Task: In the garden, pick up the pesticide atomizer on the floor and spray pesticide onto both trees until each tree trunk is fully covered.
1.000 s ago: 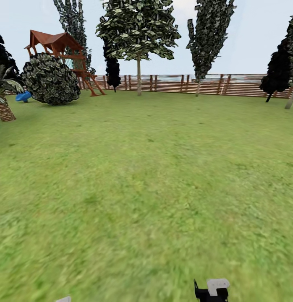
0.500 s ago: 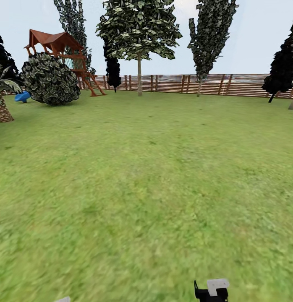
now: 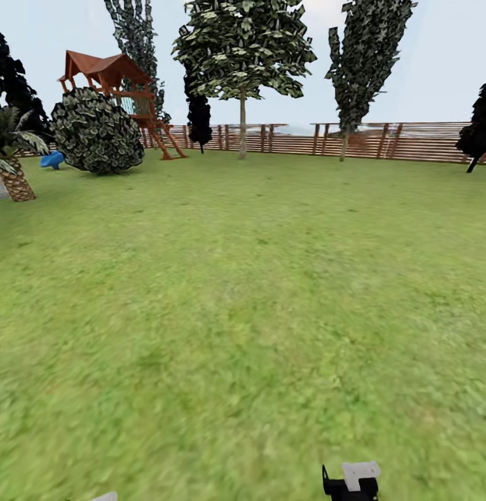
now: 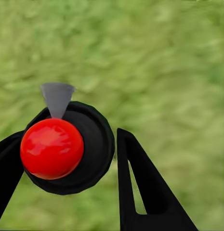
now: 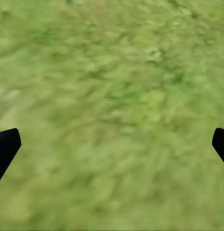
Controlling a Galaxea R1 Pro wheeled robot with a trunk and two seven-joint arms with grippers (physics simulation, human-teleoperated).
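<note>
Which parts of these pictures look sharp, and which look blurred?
Head view: the fence and far trees are crisp, while the grass smears toward the lower edge; light is flat, with no hard shadows. Left wrist view: the red ball is sharp with soft highlights, over blurry grass. Right wrist view: the grass is soft, the right gripper fingertips dark.

1. No text, label, brand, number or sign can be read in the head view; the fence and the playhouse carry no lettering that can be made out.
2. A small pale block is seen at the lower edge of the head view; faint marks may be on it, but nothing is legible.
3. No writing is found on the red ball or the black disc in the left wrist view.
4. Nothing readable is seen in the right wrist view.
</note>
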